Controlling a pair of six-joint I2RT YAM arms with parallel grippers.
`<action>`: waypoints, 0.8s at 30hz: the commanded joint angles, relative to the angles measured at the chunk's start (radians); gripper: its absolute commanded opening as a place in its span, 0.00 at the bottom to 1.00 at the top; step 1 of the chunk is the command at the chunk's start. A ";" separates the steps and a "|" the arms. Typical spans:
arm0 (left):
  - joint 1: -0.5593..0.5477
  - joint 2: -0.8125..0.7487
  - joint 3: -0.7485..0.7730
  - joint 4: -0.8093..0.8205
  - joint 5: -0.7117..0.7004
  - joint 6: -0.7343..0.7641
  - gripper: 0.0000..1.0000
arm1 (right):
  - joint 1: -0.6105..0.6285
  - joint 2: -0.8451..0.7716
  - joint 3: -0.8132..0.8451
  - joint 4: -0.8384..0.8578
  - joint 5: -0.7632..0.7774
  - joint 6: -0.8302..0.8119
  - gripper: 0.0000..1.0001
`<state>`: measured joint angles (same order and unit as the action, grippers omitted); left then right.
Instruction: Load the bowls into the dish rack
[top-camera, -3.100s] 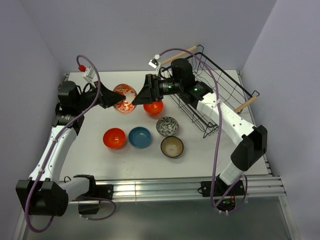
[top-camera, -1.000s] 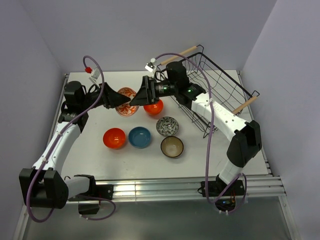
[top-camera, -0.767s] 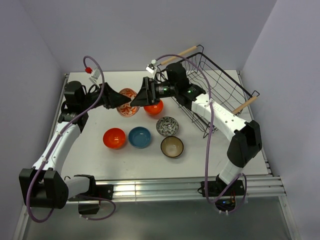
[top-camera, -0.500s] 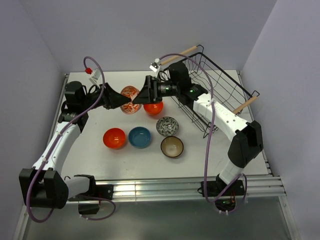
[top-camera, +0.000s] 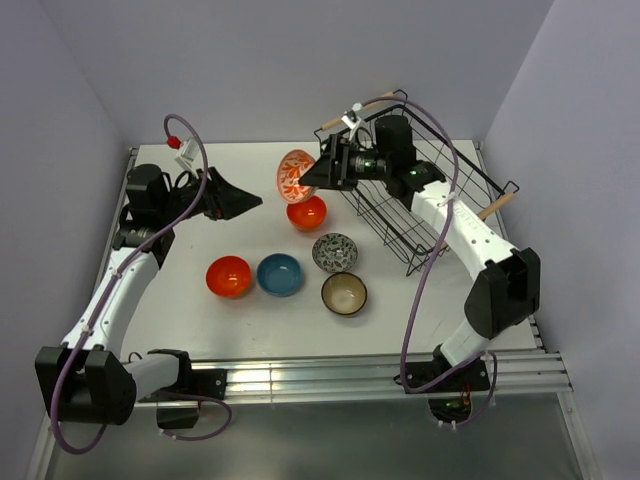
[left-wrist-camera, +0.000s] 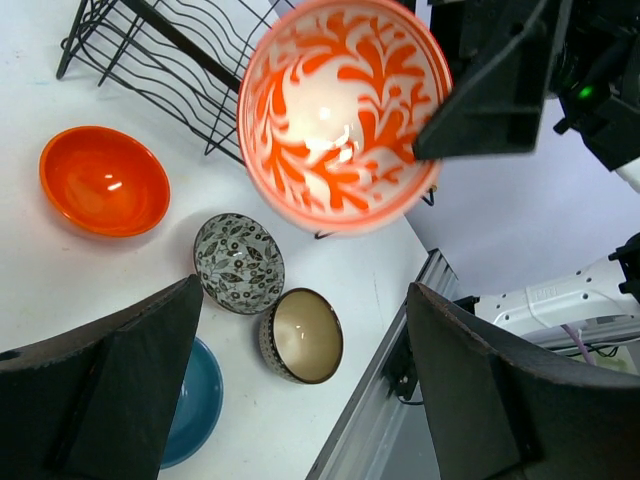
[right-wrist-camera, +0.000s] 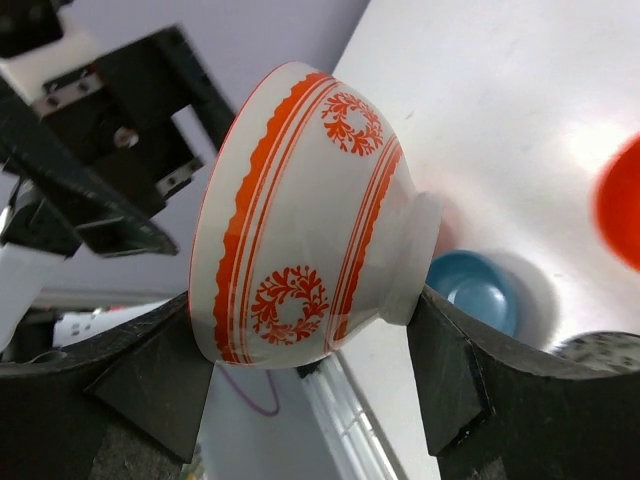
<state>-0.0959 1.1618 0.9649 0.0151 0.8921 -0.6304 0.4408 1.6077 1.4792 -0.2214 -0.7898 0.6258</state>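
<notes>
My right gripper (top-camera: 312, 177) is shut on the orange-and-white patterned bowl (top-camera: 295, 175) and holds it tilted in the air, left of the dish rack (top-camera: 430, 180); the right wrist view shows the bowl (right-wrist-camera: 310, 215) between the fingers (right-wrist-camera: 455, 375). My left gripper (top-camera: 245, 202) is open and empty, left of that bowl (left-wrist-camera: 340, 110). On the table lie a plain orange bowl (top-camera: 306, 213), a second orange bowl (top-camera: 229, 276), the blue bowl (top-camera: 279, 274), the grey-and-white patterned bowl (top-camera: 335, 252) and the dark brown bowl (top-camera: 344, 293).
The rack stands tilted at the back right, wooden handles (top-camera: 495, 207) at its ends. Purple walls close in the table on three sides. A metal rail (top-camera: 330, 375) runs along the near edge.
The left gripper let go of the patterned bowl and stayed about in place. The right gripper has moved the bowl slightly down and right, toward the rack.
</notes>
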 joint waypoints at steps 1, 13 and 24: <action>-0.001 -0.031 0.047 -0.010 -0.004 0.037 0.89 | -0.056 -0.092 0.027 0.018 0.053 -0.084 0.00; 0.013 -0.051 0.063 -0.064 -0.051 0.064 0.99 | -0.275 -0.140 0.182 -0.236 0.421 -0.498 0.00; 0.018 -0.042 0.110 -0.142 -0.088 0.143 0.99 | -0.277 0.000 0.196 -0.108 0.747 -1.010 0.00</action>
<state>-0.0826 1.1339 1.0142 -0.1081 0.8207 -0.5373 0.1593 1.5753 1.6421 -0.4633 -0.1551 -0.1516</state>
